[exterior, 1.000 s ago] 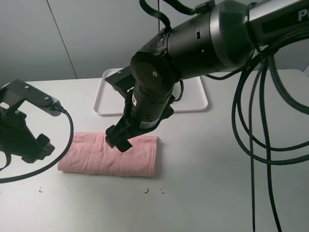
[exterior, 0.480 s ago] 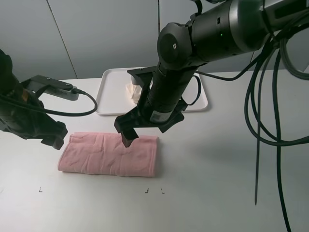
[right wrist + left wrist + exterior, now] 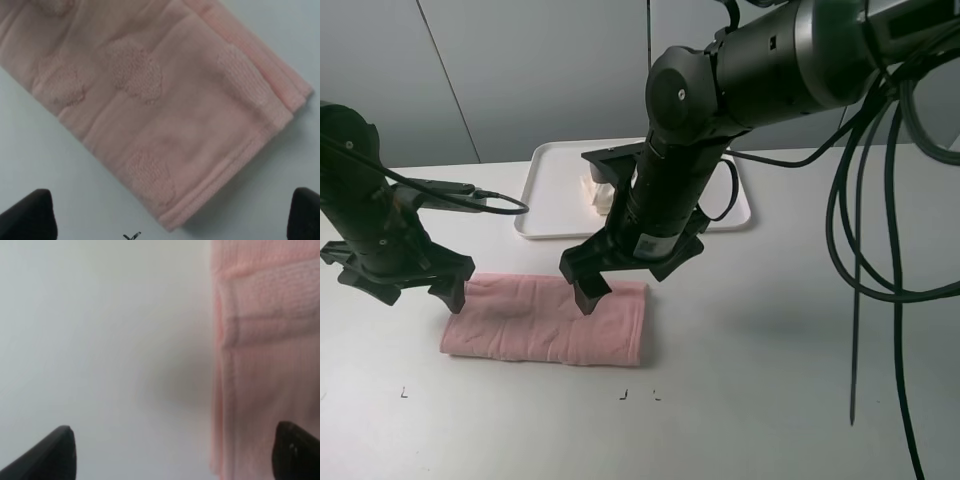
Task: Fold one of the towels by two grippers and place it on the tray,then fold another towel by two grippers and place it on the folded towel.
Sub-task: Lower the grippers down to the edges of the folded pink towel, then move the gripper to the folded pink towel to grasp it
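Observation:
A folded pink towel (image 3: 545, 320) lies on the white table in front of the white tray (image 3: 542, 205). It also shows in the left wrist view (image 3: 265, 340) and the right wrist view (image 3: 150, 100). My left gripper (image 3: 417, 291) is open, low over the towel's left end; one fingertip (image 3: 295, 452) is over the cloth, the other over bare table. My right gripper (image 3: 623, 283) is open above the towel's right half, with the towel's corner between its fingertips (image 3: 30, 215). A pale folded towel (image 3: 594, 190) lies on the tray, mostly hidden behind the right arm.
Thick black cables (image 3: 850, 250) hang from the right arm over the table's right side. A cable (image 3: 495, 202) runs from the left arm toward the tray. Small black marks (image 3: 623, 395) sit near the table's front edge.
My left arm has swung in and come down to the towel's left end. My right gripper has stayed over the towel's right half, dropping slightly. The towel has not moved.

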{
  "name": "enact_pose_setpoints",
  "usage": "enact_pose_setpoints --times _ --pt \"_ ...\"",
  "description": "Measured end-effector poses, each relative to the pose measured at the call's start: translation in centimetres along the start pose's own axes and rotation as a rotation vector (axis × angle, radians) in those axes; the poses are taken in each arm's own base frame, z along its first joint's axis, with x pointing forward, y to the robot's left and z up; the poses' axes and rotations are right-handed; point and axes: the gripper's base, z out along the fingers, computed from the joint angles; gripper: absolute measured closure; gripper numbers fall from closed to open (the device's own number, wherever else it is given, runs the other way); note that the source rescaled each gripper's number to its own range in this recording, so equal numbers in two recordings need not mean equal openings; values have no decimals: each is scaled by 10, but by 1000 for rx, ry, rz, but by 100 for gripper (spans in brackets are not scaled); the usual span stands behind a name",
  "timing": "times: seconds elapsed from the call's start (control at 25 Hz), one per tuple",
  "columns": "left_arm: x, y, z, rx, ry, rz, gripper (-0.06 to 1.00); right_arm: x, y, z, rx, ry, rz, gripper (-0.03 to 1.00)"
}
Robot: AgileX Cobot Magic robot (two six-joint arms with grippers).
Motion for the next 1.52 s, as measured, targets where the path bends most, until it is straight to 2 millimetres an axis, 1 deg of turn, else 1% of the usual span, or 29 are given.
enact_pose_setpoints --times 0.08,0.4,0.56,0.72,0.88,1.2,1.52 --pt "-2 -1 3 3 -8 -2 -6 0 0 0 0 -2 0 -3" --pt "-6 -3 29 -9 54 -18 -6 0 0 0 0 -4 0 -3" --pt "-7 -4 37 -11 66 -23 -6 0 0 0 0 0 0 -3" --pt "-8 -4 39 -12 71 -22 -6 0 0 1 0 0 15 -3" --pt "-8 -4 39 -12 71 -22 -6 1 -2 10 5 22 29 -3" --pt "-8 -4 39 -12 72 -24 -6 2 -10 40 14 72 96 -3" --pt "-8 -4 39 -14 78 -26 -6 0 -21 54 24 74 197 -3"
